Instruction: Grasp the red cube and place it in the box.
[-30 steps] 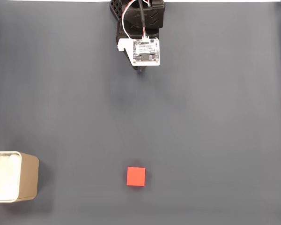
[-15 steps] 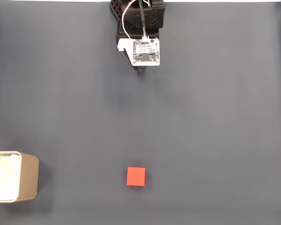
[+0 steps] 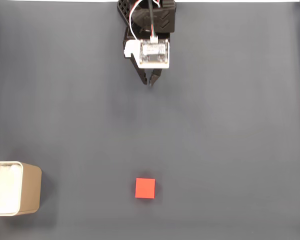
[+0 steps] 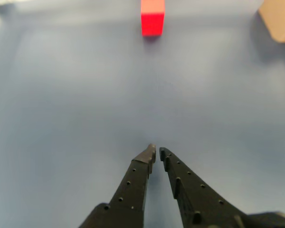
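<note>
Red cube (image 3: 145, 188) is sitting at six o'clock from my clenched, empty pincer (image 3: 151, 81); I'm reaching next, opening.

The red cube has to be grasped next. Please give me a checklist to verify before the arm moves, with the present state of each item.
1. Red cube free on the table, nothing on it: ok.
2. Path from end effector to cube clear: ok.
3. End effector empty: ok.
4. Jaws wide enough for the cube: not ok, tips nearly together in the wrist view.
5. Box apart from the cube: ok.
6. Box interior free: cannot tell, partly out of frame.
</note>
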Tool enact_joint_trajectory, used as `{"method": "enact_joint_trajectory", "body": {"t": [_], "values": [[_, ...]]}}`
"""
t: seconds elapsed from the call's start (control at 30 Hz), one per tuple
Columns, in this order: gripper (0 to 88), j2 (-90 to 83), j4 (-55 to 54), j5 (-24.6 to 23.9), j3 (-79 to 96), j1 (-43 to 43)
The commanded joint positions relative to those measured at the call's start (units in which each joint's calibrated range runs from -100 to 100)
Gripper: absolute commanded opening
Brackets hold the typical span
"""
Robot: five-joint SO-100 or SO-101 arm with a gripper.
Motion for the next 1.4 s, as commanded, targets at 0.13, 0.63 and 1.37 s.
{"method": "enact_joint_trajectory", "body": {"t": [0.13, 0.63, 1.37], "values": [[0.0, 18.8, -3.3, 2.0, -28.3, -0.9], [0.0, 50.2, 4.6, 3.9, -64.4, -0.1], [0.8, 65.1, 3.7, 1.4, -76.2, 0.5]]}}
